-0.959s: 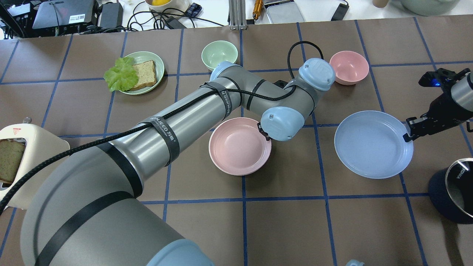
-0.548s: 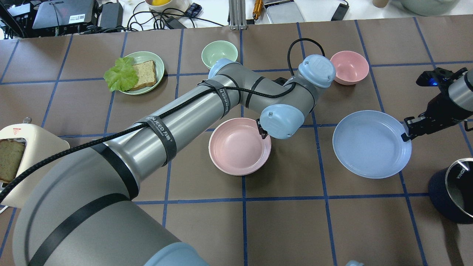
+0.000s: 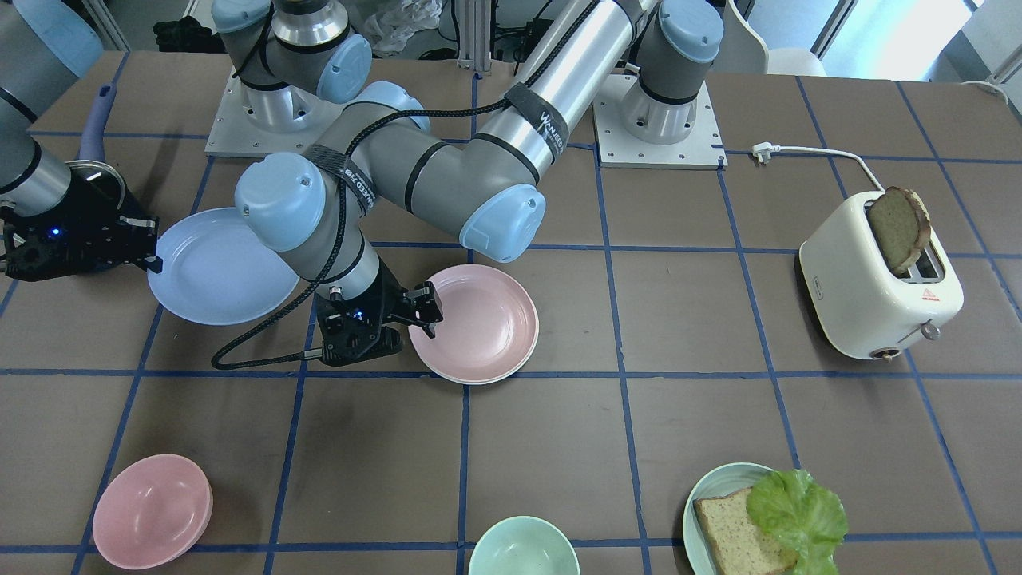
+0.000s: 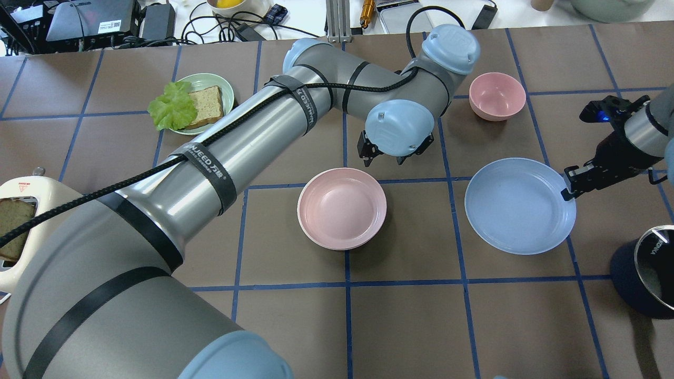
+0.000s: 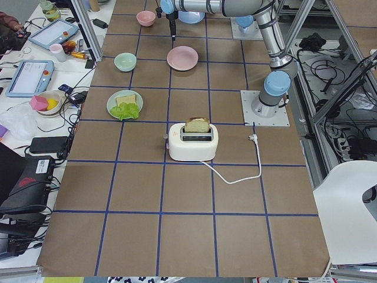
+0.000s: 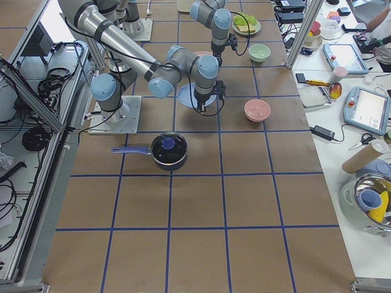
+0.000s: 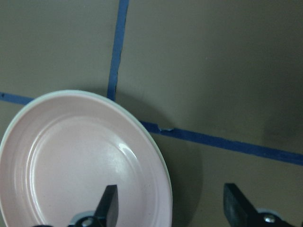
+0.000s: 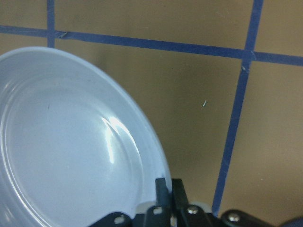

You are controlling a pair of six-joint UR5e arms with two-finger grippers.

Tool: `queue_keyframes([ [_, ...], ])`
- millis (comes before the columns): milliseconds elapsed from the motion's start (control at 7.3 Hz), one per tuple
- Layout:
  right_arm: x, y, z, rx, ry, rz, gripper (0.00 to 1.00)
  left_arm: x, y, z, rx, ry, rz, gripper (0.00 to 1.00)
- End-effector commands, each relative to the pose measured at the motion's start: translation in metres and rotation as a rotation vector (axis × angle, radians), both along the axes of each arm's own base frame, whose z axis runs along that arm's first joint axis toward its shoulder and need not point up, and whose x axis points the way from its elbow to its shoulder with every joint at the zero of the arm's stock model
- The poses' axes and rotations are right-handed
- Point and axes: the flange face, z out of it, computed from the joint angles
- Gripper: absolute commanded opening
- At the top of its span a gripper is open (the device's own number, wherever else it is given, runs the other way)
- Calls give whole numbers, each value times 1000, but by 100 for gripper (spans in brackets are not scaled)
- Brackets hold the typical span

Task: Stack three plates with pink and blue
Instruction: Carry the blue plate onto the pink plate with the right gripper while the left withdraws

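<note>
A pale pink plate lies mid-table on a cream-white plate whose rim only just shows. My left gripper is open and empty. It hangs above the table just beyond the pink plate's far right rim. In the left wrist view its fingers straddle the pink plate's edge from above. My right gripper is shut on the right rim of the light blue plate, right of the pink plate. The right wrist view shows its jaws closed on the blue plate's rim.
A pink bowl stands at the far right and a mint bowl at the far middle. A teal plate with bread and lettuce is far left. A toaster is at the left, and a dark pot at the near right.
My left gripper has come off the pink plate's rim, risen and moved toward the far side. My right gripper has moved the blue plate a little leftward.
</note>
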Motion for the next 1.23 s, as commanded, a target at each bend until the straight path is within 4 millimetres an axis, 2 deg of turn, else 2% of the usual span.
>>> queue_keyframes([
  [0,47,-8,-6,18,-7,35,0,6,-4,17,16,-3,-16,75],
  [137,74,-10,-6,16,-38,11,0,9,1,21,41,-18,-31,74],
  [274,93,-11,-6,26,-38,-10,0,6,13,33,55,-22,-43,74],
  [411,100,-10,-6,26,-38,1,0,8,28,59,110,11,-33,74],
  [548,101,-10,-7,30,-38,-1,0,20,37,84,142,28,-27,74],
  [685,101,-11,-9,35,-39,-2,0,31,31,91,144,34,-58,75],
  [959,107,-12,-8,36,-70,-58,0,80,-1,118,134,73,-99,76],
  [1096,120,-13,-8,45,-91,-127,0,108,-17,127,137,84,-138,77],
])
